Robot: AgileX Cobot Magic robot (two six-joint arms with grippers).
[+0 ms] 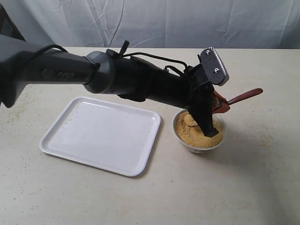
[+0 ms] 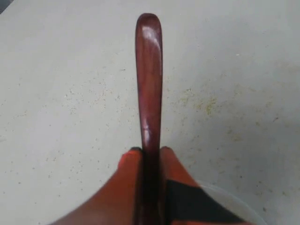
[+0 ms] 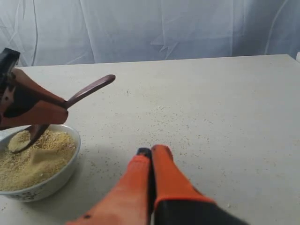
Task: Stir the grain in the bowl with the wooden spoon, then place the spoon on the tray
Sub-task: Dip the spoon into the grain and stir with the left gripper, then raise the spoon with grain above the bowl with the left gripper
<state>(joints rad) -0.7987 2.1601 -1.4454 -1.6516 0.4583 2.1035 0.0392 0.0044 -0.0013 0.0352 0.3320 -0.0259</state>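
My left gripper (image 1: pixel 220 104) is shut on the dark wooden spoon (image 1: pixel 244 96), holding it over the small white bowl (image 1: pixel 198 144). The handle sticks out past the orange fingers (image 2: pixel 127 164) in the left wrist view, spoon (image 2: pixel 149 79). In the right wrist view the spoon (image 3: pixel 89 90) dips its oval end into the golden grain (image 3: pixel 37 157) of the bowl (image 3: pixel 56 180), with the left gripper (image 3: pixel 28 105) clamped on its shaft. The grain (image 1: pixel 192 133) is heaped in the bowl. The white tray (image 1: pixel 101 133) lies empty to the bowl's left. My right gripper (image 3: pixel 151 152) is shut on nothing, high over the table beside the bowl.
Loose grains are scattered over the beige tabletop (image 1: pixel 262 178) around the bowl and tray. A white cloth backdrop (image 1: pixel 164 21) hangs behind the table. The left arm (image 1: pixel 70 70) stretches across above the tray's far side.
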